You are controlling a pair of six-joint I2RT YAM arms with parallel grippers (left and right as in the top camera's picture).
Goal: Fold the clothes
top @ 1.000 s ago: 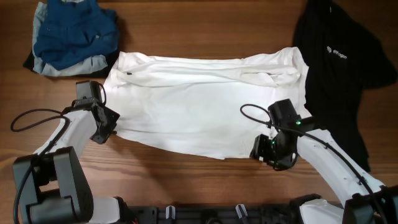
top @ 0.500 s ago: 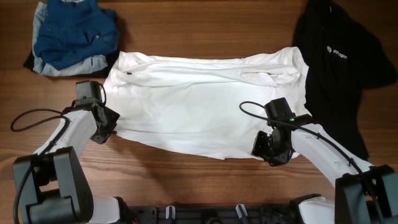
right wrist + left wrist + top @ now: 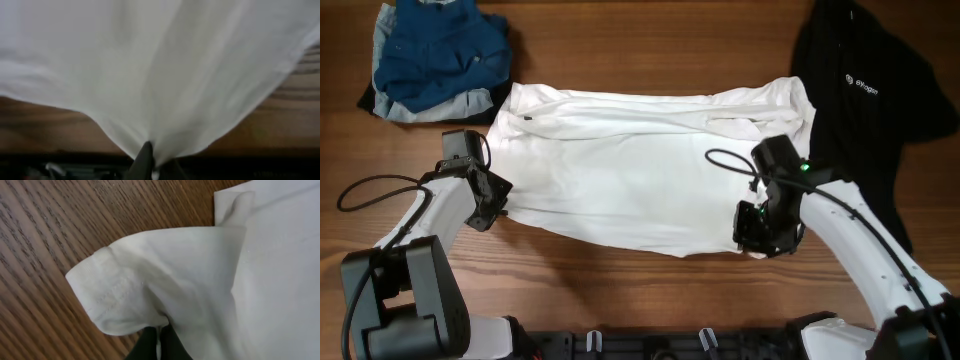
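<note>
A white T-shirt (image 3: 640,170) lies spread across the middle of the wooden table. My left gripper (image 3: 498,205) is shut on its near left sleeve (image 3: 125,290), the dark fingers (image 3: 150,345) pinching the cloth just below the cuff. At the near right corner my right gripper (image 3: 752,228) is shut on the shirt's hem (image 3: 160,125), and the cloth fans out tight from its fingers (image 3: 144,160) and lifts a little off the wood. A black shirt (image 3: 865,100) with a small white logo lies at the right. Blue clothes (image 3: 435,50) sit in a heap at the far left.
Bare wood shows along the near edge (image 3: 620,290) under both arms. A black cable loops on the table by the left arm (image 3: 365,190). The black shirt lies close to the right arm's outer side.
The right gripper has closed on the shirt's near right hem and drawn that corner slightly up and right. The left gripper has kept its hold without moving.
</note>
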